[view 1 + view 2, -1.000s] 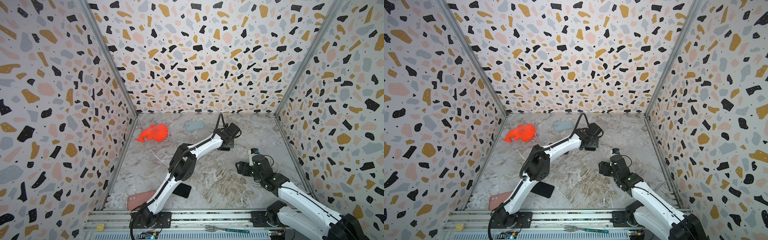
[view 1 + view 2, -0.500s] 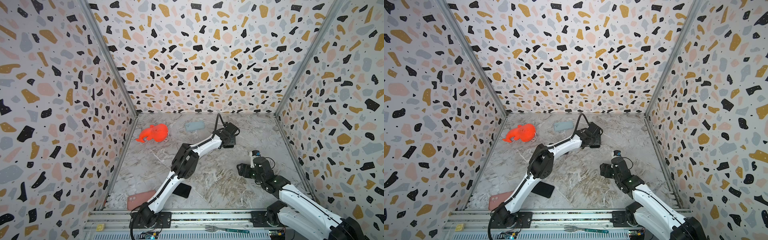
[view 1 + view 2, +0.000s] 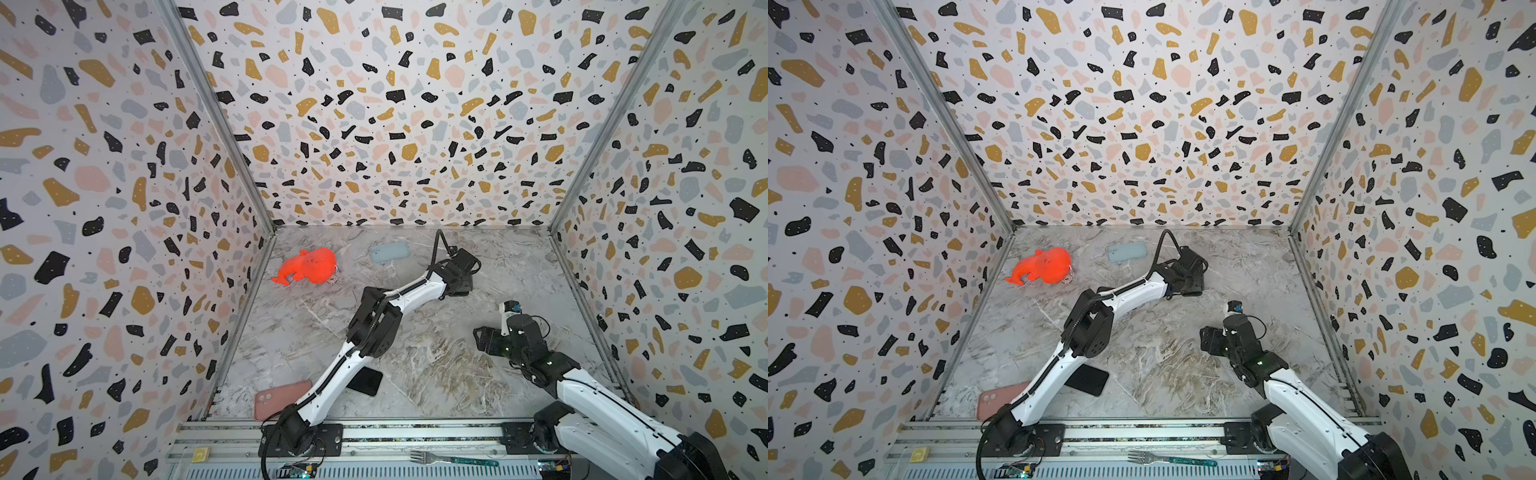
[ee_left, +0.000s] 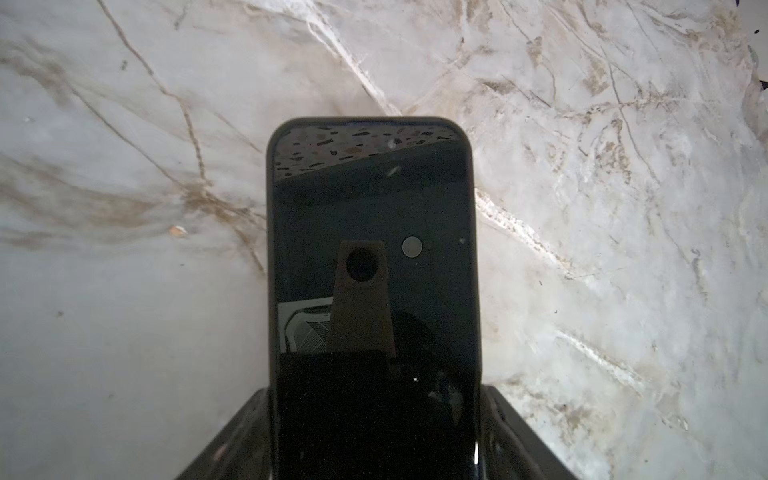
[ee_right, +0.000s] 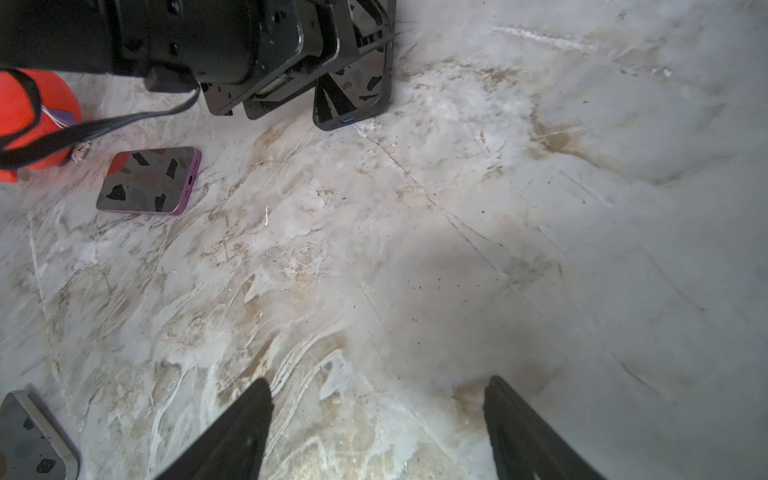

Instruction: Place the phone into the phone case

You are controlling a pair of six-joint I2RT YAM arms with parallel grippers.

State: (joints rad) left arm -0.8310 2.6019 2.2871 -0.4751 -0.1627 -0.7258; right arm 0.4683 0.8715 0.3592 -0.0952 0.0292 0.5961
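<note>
Phone (image 4: 374,232): well right of the orange toy (image 3: 309,266), a little nearer the front. It appears tilted, free short end down at the surface (image 4: 124,291). Left fingers (image 4: 239,434) clamped across its long edges at the other end. Right fingers (image 5: 241,432) apart, empty, further right and forward of the toy. Judgement: stiff, glossy glass, likely slippery and scratch-prone; hold by the side edges, not the screen. Dark rim (image 4: 269,249): case or not, cannot tell.
</note>
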